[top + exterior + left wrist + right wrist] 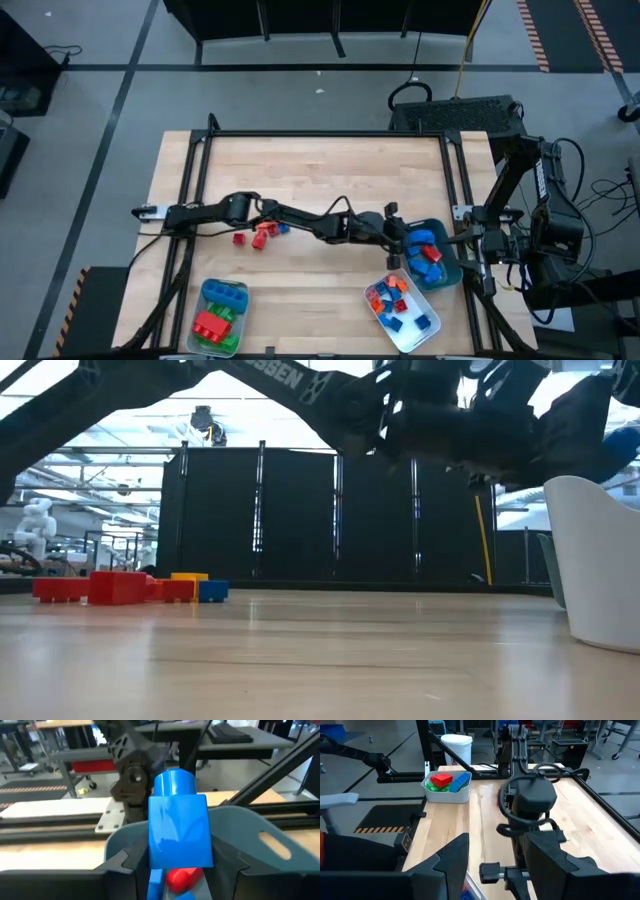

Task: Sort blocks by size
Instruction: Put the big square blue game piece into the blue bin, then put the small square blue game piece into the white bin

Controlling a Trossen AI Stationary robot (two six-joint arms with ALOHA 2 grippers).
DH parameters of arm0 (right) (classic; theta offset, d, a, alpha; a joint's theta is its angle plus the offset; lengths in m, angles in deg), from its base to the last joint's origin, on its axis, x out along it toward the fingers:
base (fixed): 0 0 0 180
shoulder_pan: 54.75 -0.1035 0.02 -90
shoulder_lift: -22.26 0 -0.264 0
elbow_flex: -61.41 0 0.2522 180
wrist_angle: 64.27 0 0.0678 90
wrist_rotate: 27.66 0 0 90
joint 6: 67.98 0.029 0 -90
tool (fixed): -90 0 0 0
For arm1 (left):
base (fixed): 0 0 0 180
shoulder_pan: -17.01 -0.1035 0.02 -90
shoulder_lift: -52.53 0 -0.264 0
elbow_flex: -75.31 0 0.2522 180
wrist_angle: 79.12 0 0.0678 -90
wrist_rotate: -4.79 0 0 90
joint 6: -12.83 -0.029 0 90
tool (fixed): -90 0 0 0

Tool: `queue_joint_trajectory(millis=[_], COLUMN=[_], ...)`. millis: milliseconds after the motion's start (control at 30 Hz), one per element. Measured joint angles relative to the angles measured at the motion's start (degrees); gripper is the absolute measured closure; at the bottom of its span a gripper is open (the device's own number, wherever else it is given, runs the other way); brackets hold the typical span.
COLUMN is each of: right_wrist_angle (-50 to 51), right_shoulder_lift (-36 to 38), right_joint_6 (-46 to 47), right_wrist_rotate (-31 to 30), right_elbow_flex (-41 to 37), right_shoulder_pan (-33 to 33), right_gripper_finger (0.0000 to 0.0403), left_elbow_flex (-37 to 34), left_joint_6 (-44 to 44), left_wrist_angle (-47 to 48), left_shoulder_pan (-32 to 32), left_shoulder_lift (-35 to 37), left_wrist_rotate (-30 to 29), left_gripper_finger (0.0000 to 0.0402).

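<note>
One blue block [179, 820] sits clamped between our left end effector's [398, 238] fingers, directly over the teal tray [447, 272] at the counter's [320, 170] right side. So the drop target lies straight below the block, not off to a side. The block stands stud-end up in the left wrist view, with a red block [184, 878] already in the tray beneath it. We judge the next move is just a release; no sideways travel looks needed. The right end effector [478, 243] waits at the tray's far edge, fingers apart and empty. Unsorted blocks [260, 234] remain mid-counter, nearer the left arm's base. The white tray [425, 334] and pale tray [243, 292] hold other blocks.
</note>
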Motion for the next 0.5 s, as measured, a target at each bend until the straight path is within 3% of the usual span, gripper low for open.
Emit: queue_joint_trajectory(millis=[367, 500], right_wrist_angle=[0.0, 0.0], right_shoulder_lift=[-0.1, -0.1], right_joint_6=[0.0, 0.0], right_wrist_rotate=[0.9, 1.0], right_elbow_flex=[0.0, 0.0], right_shoulder_pan=[0.0, 0.0], right_gripper_finger=[0.0232, 0.0232], left_elbow_flex=[0.7, 0.6], left_joint_6=[-3.1, -4.7], left_wrist_angle=[1.0, 13.5], left_shoulder_pan=[-0.6, -0.1], left_shoulder_lift=[-0.1, 3.6], left_wrist_rotate=[3.9, 4.7], left_gripper_finger=[0.0145, 0.0134])
